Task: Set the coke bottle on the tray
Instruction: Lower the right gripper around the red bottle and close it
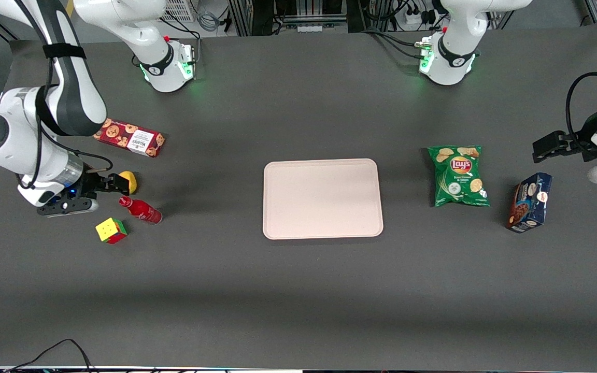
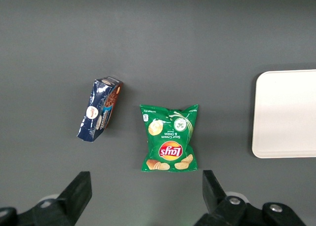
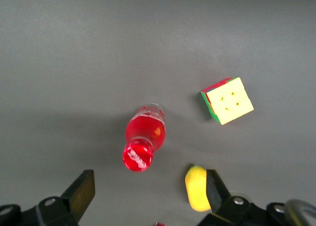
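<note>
The coke bottle (image 1: 141, 210) is small and red with a red cap. It stands on the dark table toward the working arm's end, apart from the tray. It also shows in the right wrist view (image 3: 144, 134), seen from above its cap. The pale pink-beige tray (image 1: 322, 198) lies flat in the middle of the table with nothing on it, and its edge shows in the left wrist view (image 2: 286, 112). My right gripper (image 1: 114, 189) is open and empty above the table close beside the bottle. In the right wrist view (image 3: 148, 186) the bottle's cap lies just ahead of the gap between the fingers.
A yellow lemon (image 1: 130, 181) lies on the table. A colour cube (image 1: 111, 230) sits nearer the front camera than the bottle. A red cookie box (image 1: 129, 137) lies farther back. A green Lay's bag (image 1: 459, 176) and a blue box (image 1: 530, 202) lie toward the parked arm's end.
</note>
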Controlling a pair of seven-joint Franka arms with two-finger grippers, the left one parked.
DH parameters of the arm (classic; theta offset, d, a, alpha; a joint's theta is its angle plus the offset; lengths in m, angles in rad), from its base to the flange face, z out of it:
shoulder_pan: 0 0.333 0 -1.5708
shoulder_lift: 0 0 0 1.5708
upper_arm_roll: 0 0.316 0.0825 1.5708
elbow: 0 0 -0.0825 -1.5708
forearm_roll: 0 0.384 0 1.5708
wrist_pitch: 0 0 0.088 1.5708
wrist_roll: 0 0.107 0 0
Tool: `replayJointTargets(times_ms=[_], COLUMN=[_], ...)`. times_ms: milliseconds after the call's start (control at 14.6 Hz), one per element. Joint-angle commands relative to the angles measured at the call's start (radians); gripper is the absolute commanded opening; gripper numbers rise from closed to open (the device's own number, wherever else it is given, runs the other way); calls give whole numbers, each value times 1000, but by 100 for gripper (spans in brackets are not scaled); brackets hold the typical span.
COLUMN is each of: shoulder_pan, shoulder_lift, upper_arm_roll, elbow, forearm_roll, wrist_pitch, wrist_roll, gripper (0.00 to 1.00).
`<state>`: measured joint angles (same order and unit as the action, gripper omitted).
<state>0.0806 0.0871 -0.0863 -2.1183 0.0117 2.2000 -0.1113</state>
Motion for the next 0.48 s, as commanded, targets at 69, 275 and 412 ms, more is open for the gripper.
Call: replayJointTargets(times_ms=[69,275,412], shoulder_pan=[4,4,4], shoulder_lift=[28,62,79], upper_arm_roll=[0,0,2], elbow=[-20,-20,-22], forearm_roll=[-16,-16,-15], wrist_pitch=[61,95,113], wrist_roll=[1,1,2], gripper=[100,100,100])
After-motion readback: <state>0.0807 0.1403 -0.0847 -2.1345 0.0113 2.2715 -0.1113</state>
